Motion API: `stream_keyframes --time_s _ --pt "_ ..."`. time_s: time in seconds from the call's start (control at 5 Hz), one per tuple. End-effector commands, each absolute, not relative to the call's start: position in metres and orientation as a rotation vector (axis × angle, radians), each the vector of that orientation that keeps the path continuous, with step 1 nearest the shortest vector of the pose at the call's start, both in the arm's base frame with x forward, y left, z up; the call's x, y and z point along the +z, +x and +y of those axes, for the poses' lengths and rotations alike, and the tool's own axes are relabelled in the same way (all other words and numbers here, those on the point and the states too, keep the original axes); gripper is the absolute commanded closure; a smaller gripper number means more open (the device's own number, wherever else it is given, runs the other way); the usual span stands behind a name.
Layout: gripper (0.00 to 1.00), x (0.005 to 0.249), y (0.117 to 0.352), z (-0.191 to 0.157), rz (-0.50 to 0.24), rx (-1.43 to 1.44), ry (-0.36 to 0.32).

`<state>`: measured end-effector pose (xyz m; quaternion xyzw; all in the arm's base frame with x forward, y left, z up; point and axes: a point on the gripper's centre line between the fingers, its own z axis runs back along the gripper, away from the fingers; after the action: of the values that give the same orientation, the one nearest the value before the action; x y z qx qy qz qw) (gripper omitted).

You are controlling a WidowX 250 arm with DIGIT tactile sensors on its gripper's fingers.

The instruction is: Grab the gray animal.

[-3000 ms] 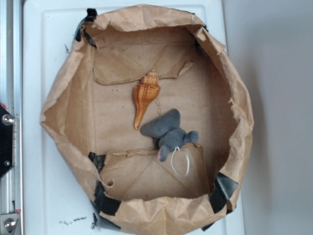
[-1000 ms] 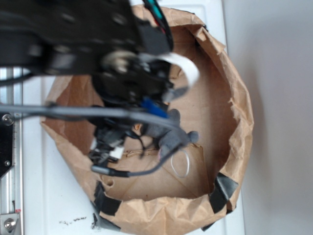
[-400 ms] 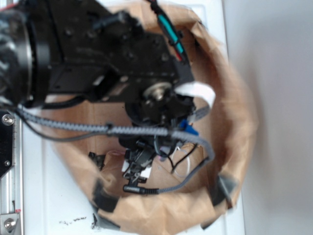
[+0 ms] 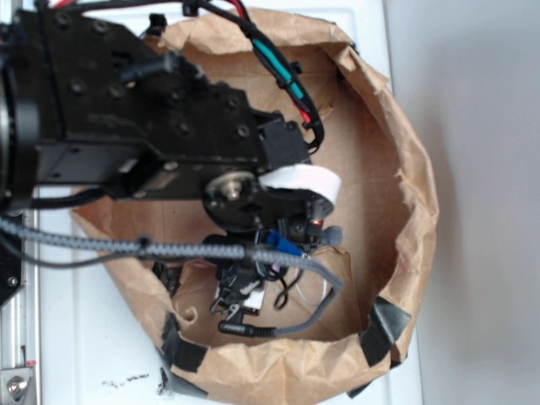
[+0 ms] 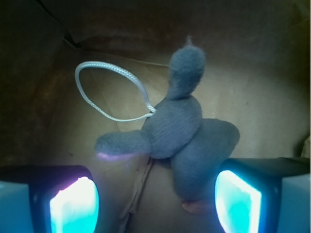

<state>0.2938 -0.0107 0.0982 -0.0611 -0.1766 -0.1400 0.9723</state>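
Inside the brown paper bag (image 4: pixel 396 169), the gray animal (image 5: pixel 182 131) lies on the bag's floor between the two pads of the tool (image 5: pixel 155 196), which stands spread wide and holds nothing. The toy sits closer to the right pad (image 5: pixel 238 194) — so closing may push it sideways (it looks soft and light). The white string loop (image 5: pixel 104 90) could also catch.

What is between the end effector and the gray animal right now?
Nothing visible. In the wrist view the gray animal lies on the bag floor between the open end effector fingers; its string loop trails off to the side, out of the way.
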Motion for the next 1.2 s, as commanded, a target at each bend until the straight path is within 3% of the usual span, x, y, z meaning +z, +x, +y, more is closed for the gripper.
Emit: stream_keyframes --time_s 0.0,0.2,0.6,0.8,1.0 --pt "0.00 0.121 0.299 -0.021 -0.422 -0.326 -0.113" --pt "0.00 0.121 0.299 -0.021 -0.422 -0.326 -0.113" --pt "0.00 0.100 0.327 -0.036 -0.511 -0.372 0.007" --pt "0.00 0.082 0.331 -0.040 -0.458 -0.413 -0.025" --pt "1.00 0.074 0.330 -0.043 -0.439 -0.404 0.009"
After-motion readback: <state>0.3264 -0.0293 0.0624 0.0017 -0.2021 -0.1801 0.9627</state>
